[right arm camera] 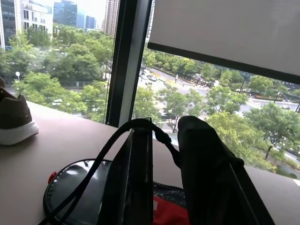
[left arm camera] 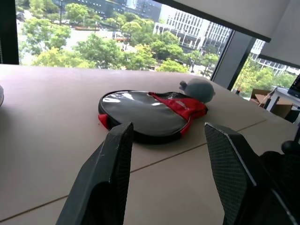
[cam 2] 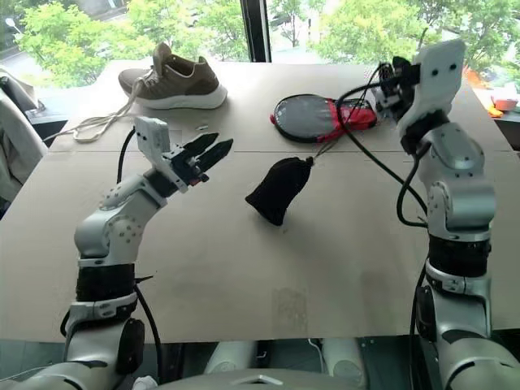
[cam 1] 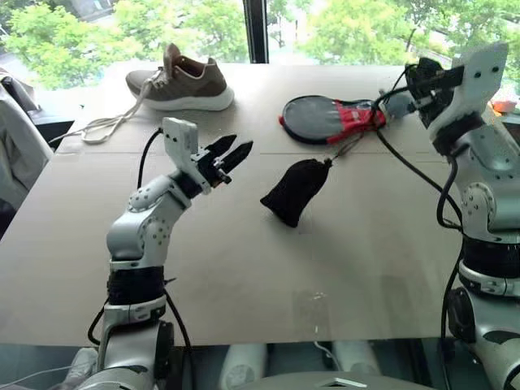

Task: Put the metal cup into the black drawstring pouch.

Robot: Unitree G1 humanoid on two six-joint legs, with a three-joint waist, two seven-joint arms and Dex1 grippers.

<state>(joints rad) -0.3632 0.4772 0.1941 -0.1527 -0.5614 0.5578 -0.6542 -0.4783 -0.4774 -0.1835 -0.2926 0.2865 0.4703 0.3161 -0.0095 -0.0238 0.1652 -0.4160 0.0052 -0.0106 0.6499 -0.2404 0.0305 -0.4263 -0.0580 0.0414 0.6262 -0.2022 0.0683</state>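
Observation:
The black drawstring pouch stands bulging on the middle of the table, its mouth pulled to a point at the upper right. A thin cord trails from the mouth toward the paddle case. The metal cup is hidden from view. My left gripper hovers to the left of the pouch, apart from it, pointing past it toward the paddle case. It is open, and its fingers hold nothing. My right gripper is raised at the far right above the paddle case's red end, its fingers slightly apart, with the pouch's black cord looped across them.
A dark grey and red oval paddle case lies behind the pouch, with a small grey rounded thing at its far end. A brown shoe with loose white laces sits at the back left. The table's front edge is close to me.

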